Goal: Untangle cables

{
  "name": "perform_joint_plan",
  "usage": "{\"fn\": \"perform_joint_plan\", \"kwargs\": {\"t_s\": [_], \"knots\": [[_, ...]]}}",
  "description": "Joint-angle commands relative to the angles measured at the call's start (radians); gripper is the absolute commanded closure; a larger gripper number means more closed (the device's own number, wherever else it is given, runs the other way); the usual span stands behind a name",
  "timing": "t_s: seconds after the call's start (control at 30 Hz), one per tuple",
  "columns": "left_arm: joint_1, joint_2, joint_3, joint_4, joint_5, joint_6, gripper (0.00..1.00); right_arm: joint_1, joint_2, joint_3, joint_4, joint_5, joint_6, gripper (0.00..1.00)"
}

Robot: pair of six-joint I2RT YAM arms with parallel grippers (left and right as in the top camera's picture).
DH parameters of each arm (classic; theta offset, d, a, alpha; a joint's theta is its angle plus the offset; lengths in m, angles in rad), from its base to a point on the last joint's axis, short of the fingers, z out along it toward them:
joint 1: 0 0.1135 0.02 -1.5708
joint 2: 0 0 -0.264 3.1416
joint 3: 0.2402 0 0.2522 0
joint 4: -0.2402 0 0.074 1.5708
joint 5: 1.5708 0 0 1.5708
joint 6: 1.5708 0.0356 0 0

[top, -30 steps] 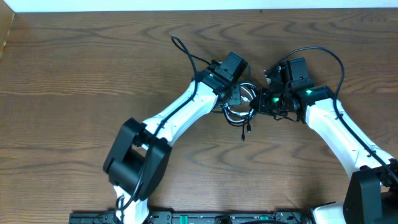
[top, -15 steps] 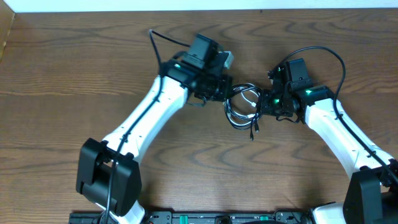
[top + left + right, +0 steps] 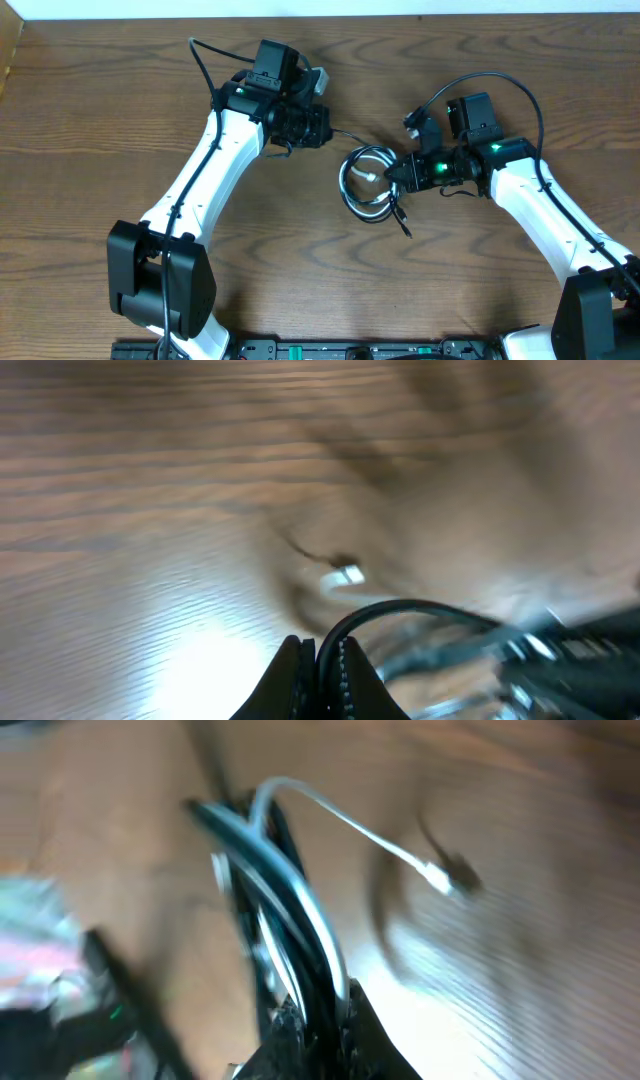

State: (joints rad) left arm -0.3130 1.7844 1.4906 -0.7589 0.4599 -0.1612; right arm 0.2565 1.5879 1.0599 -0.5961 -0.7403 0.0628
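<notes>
The cables form a small coil of white and black cords [image 3: 345, 186] held above the wooden table between the two arms. My right gripper [image 3: 398, 172] is shut on the coil's right side; the right wrist view shows the black and white strands [image 3: 300, 920] pinched between its jaws. My left gripper [image 3: 324, 129] is up and left of the coil, shut on one thin black cable [image 3: 400, 608] that runs back to it. A white plug end [image 3: 347, 573] hangs above the wood, with a black plug end [image 3: 405, 229] trailing below the coil.
The thick black cables fixed to the arms loop above each wrist [image 3: 500, 85]. The table's far edge [image 3: 320, 18] runs along the top, with a box corner [image 3: 8, 50] at the top left. The arm bases [image 3: 160, 290] stand at the front.
My left gripper has moved up and to the left, drawing a black cable out of the coil. The coil has moved left and my right gripper has followed it slightly.
</notes>
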Motion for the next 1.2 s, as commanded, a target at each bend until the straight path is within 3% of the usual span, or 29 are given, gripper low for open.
{"fn": "perform_joint_plan", "kwargs": {"t_s": [0.0, 0.17, 0.27, 0.37, 0.43, 0.53, 0.77, 1.0, 1.17], "knots": [[0.032, 0.004, 0.003, -0.004, -0.158, -0.031, 0.92, -0.009, -0.047, 0.006, 0.003, -0.235, -0.145, 0.99], [0.032, 0.027, 0.003, -0.03, -0.155, -0.043, 0.92, -0.015, -0.096, 0.006, 0.048, -0.31, -0.146, 0.99], [0.03, 0.029, 0.003, -0.042, -0.154, -0.043, 0.83, -0.025, -0.116, 0.006, 0.064, -0.329, -0.125, 0.99], [0.02, 0.029, 0.003, -0.061, -0.117, -0.044, 0.57, -0.039, -0.118, 0.006, 0.1, -0.328, -0.056, 0.99], [0.009, 0.029, 0.003, -0.071, -0.083, -0.043, 0.53, -0.05, -0.118, 0.006, 0.132, -0.328, -0.013, 0.99], [-0.007, 0.029, 0.003, -0.077, -0.086, -0.043, 0.51, -0.062, -0.118, 0.006, 0.186, -0.257, 0.098, 0.99], [-0.005, 0.017, 0.031, -0.087, -0.089, -0.053, 0.46, -0.058, -0.118, 0.006, 0.156, 0.138, 0.323, 0.99], [-0.008, -0.031, 0.039, -0.108, -0.136, -0.228, 0.49, -0.049, -0.118, 0.006, 0.096, 0.3, 0.393, 0.99], [-0.059, -0.032, 0.039, -0.087, -0.132, -0.337, 0.53, -0.042, -0.118, 0.006, 0.084, 0.313, 0.42, 0.99]]}}
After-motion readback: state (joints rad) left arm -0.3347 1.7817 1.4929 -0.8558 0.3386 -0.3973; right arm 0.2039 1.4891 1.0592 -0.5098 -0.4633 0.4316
